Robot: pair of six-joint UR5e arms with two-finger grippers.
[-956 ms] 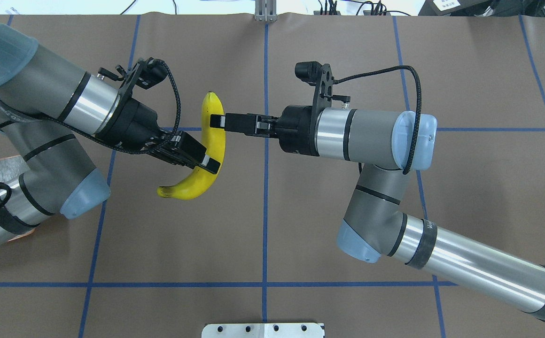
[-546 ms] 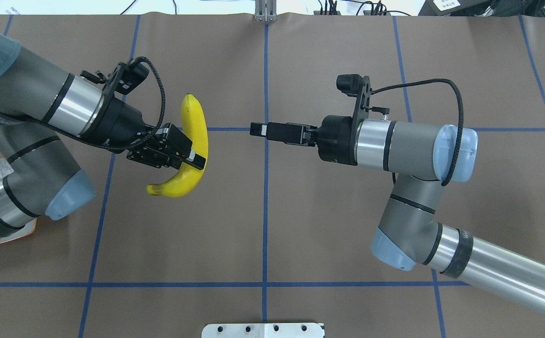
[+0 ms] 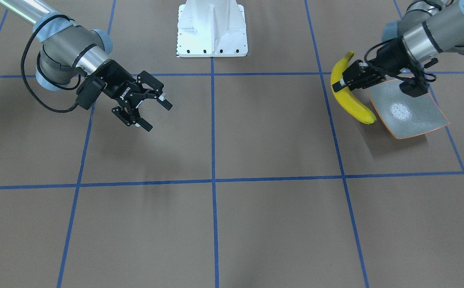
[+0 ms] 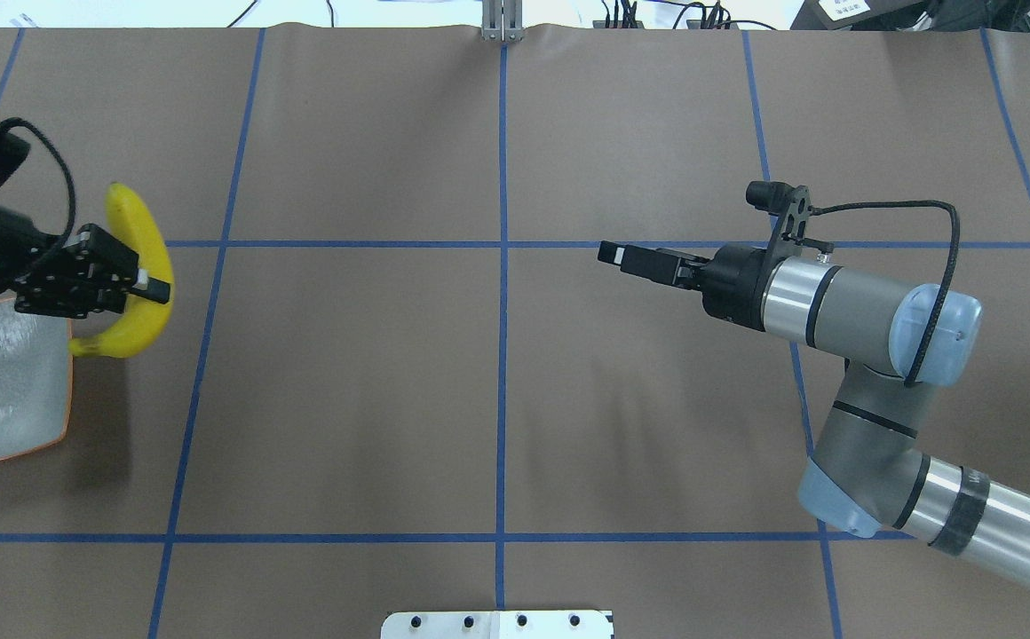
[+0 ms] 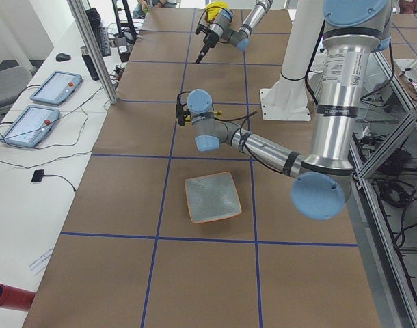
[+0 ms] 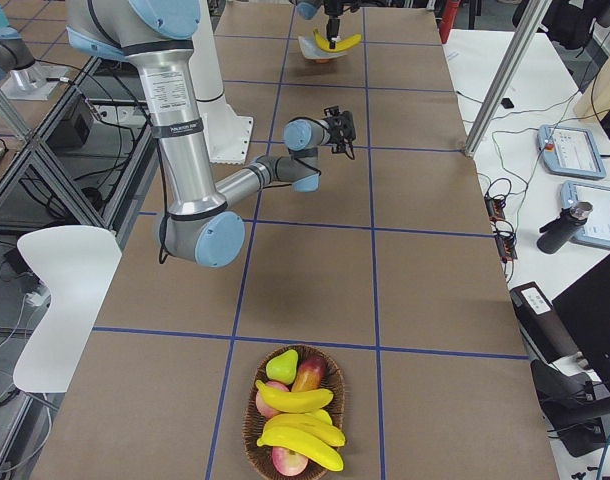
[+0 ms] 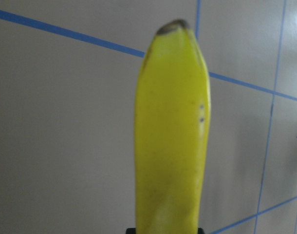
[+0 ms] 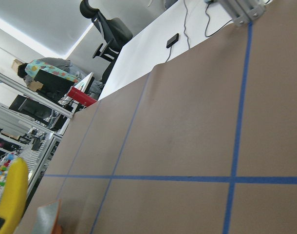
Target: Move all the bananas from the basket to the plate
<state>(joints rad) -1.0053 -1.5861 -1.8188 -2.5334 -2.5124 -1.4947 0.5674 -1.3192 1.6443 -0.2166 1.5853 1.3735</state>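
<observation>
One banana is clamped at its middle by the left gripper, aloft just beside the plate, while the right gripper is spread empty, well apart; other bananas are left in the basket.

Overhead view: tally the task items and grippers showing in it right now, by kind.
banana: 1
plate: 1
grippers: 2 (left gripper, right gripper)
Total: 4
</observation>
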